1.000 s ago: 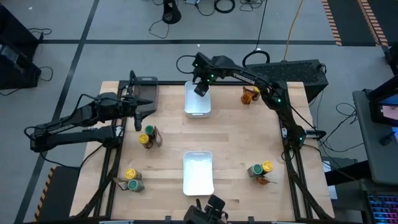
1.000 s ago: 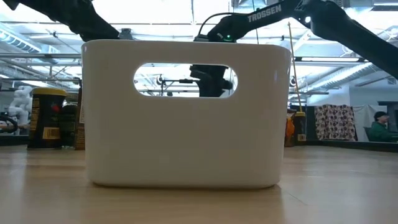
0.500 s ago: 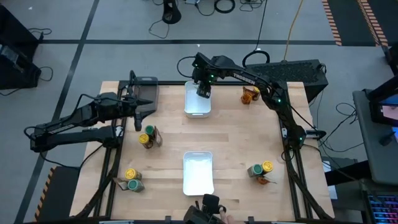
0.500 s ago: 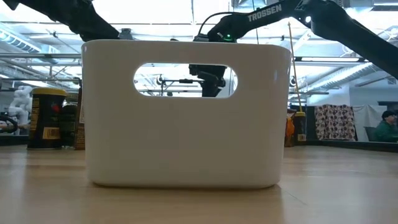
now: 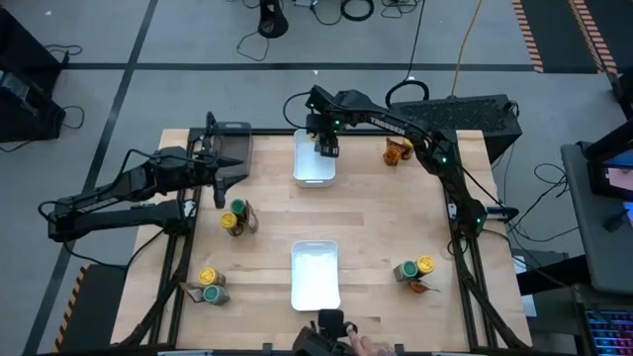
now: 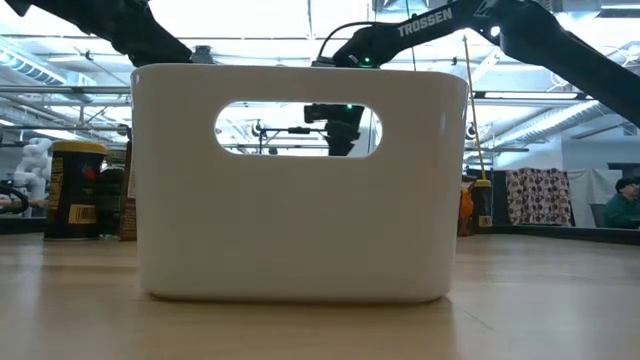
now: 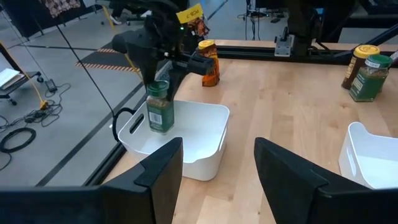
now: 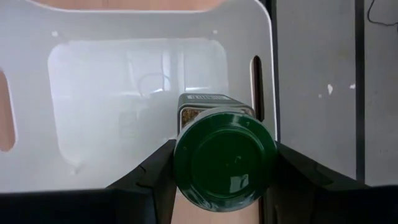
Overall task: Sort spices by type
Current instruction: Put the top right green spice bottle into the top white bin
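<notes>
The left gripper (image 5: 220,176) hovers near the tabletop's left edge, jaws spread and holding nothing. Toward the far edge, the right gripper (image 5: 325,148) pinches a green-lidded jar (image 7: 160,107) upright by its lid, hanging it inside the far white bin (image 5: 313,179). Other jars (image 5: 234,218) stand in groups near the corners.

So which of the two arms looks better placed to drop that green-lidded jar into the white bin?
The right one. Its gripper is already shut on the green-lidded jar, hanging over the far white bin. The left gripper waits open and empty near the table's left edge.
</notes>
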Controlling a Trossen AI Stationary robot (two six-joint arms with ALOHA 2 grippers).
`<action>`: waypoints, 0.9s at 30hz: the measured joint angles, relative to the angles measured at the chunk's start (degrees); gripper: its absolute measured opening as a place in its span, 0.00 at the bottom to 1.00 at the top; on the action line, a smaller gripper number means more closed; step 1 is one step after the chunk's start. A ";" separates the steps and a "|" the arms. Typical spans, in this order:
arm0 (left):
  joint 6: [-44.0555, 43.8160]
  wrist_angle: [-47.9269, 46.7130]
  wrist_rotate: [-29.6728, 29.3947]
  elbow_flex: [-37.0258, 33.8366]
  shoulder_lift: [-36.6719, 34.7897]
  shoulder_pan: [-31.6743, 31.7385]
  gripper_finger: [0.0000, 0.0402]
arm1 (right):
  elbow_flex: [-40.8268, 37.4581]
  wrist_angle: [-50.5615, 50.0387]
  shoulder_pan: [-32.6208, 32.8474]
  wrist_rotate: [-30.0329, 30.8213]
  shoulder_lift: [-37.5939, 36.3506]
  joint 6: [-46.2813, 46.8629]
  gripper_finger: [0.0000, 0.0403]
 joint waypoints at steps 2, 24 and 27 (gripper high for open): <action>-0.04 -0.01 0.00 0.00 0.00 -0.01 0.50 | 0.00 0.14 -0.01 0.01 0.24 0.03 0.46; -0.09 -0.04 0.15 0.00 0.00 -0.04 0.50 | -0.04 -2.44 -0.03 -0.33 1.88 -3.00 0.51; -0.11 -0.04 0.17 0.00 0.00 -0.04 0.50 | -0.04 -2.31 -0.03 -0.17 1.88 -3.50 0.54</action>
